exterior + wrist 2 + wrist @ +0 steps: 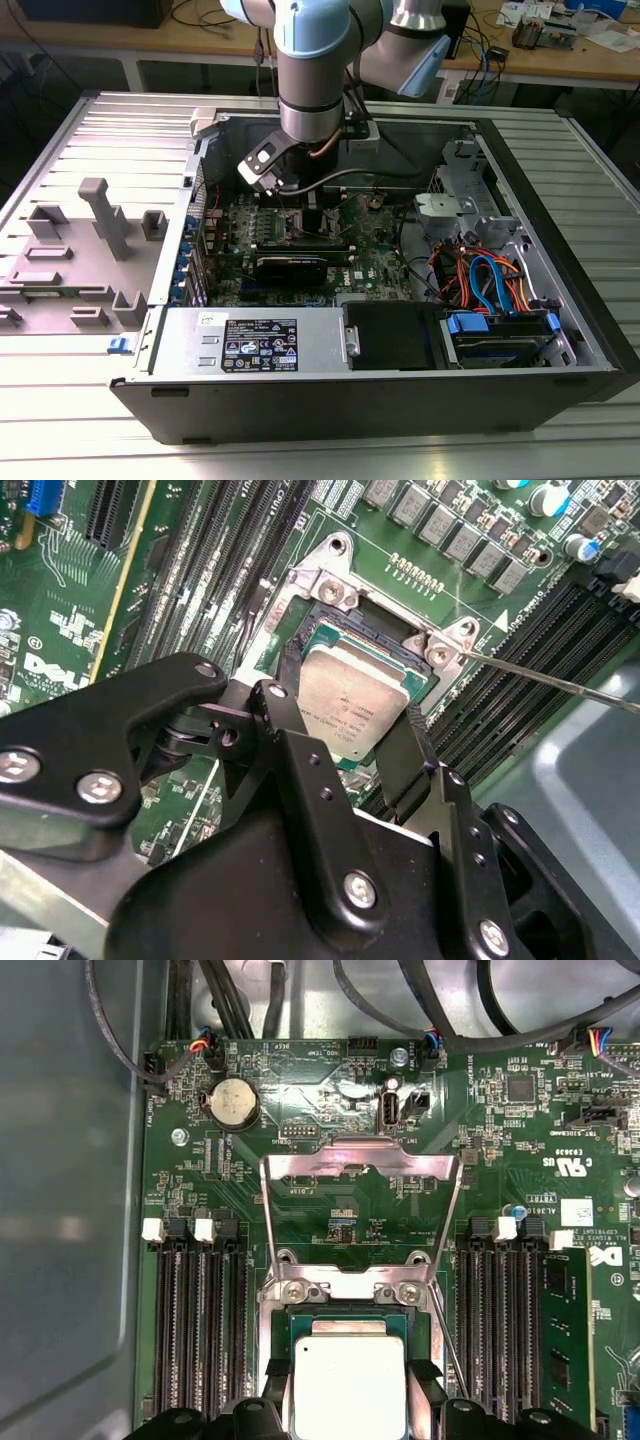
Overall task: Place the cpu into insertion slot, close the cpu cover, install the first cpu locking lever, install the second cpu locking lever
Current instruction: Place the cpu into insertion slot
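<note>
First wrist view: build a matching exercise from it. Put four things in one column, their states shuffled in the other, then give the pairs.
Things:
1. cpu
2. cpu cover
3. coin battery
4. memory slots

States:
A. round and silver, on the green board
B. long and black, on both sides of the insertion slot
C. swung open, off the slot
D. grey metal top up, gripped by the hand

Pairs: 1-D, 2-C, 3-A, 4-B
</note>
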Robot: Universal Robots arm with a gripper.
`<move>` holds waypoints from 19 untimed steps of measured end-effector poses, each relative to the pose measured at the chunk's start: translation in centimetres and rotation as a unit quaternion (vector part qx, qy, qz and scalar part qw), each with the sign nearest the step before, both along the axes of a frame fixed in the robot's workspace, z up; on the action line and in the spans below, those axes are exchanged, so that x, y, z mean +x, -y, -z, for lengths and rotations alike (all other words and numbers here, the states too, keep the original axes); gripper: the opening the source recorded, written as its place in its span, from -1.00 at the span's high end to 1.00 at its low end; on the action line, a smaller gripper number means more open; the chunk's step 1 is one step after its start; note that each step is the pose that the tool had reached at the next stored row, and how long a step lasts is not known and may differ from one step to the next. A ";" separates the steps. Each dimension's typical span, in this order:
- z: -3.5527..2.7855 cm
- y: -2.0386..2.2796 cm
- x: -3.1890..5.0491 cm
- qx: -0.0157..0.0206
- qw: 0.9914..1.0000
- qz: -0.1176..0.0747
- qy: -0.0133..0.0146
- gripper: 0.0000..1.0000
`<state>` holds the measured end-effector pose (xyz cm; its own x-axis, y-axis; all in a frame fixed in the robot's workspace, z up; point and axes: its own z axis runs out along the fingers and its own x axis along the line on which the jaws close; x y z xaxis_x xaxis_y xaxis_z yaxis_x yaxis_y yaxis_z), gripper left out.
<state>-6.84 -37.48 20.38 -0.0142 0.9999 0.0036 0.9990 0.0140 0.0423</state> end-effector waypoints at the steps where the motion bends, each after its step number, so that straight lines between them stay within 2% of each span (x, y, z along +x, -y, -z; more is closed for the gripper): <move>1: 0.00 0.00 0.00 0.000 1.000 0.000 0.000 -0.08; 11: 0.09 -0.01 0.00 -0.001 1.000 0.002 0.000 -0.08; 19: 0.40 -0.01 0.00 0.000 1.000 0.002 0.000 -0.08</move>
<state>-6.85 -37.47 19.98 -0.0096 1.0000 0.0028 0.9991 0.0094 0.0419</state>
